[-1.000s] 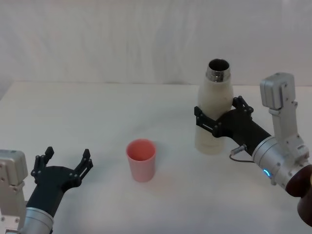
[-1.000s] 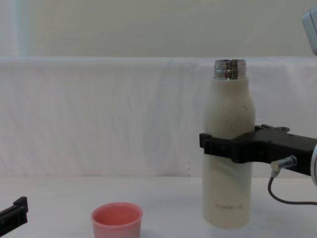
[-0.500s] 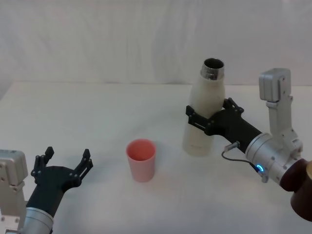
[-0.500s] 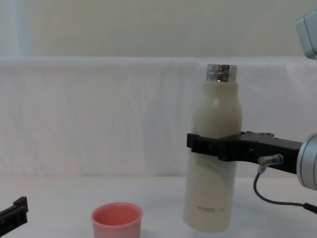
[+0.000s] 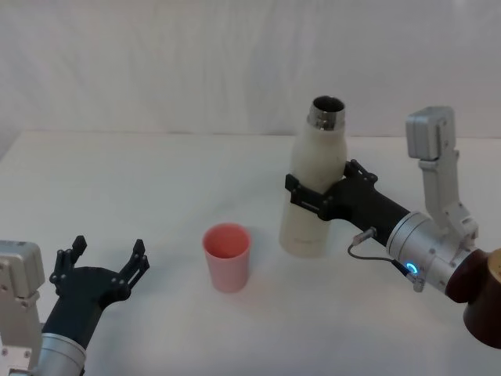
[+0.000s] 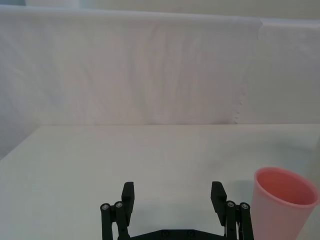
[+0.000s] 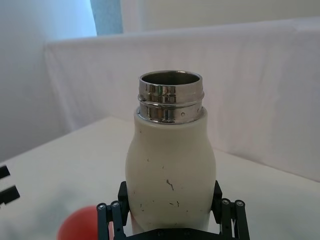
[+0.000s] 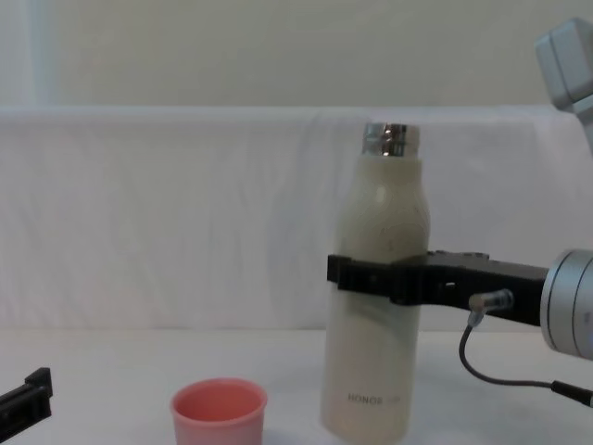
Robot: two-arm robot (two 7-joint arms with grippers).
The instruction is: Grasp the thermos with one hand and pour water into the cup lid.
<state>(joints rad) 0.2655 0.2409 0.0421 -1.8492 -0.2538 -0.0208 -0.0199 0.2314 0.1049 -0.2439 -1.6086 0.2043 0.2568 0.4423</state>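
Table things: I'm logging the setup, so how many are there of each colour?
Cream-white: 1, the thermos, held by the right gripper.
Salmon-pink: 1, the cup lid, standing apart from the left gripper.
Total: 2.

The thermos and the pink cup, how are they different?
The thermos is tall and cream-white with a shiny steel neck; the cup lid is short and salmon-pink. The right claw grips the thermos; the cup lid stands free on the table. Both are upright with open tops.
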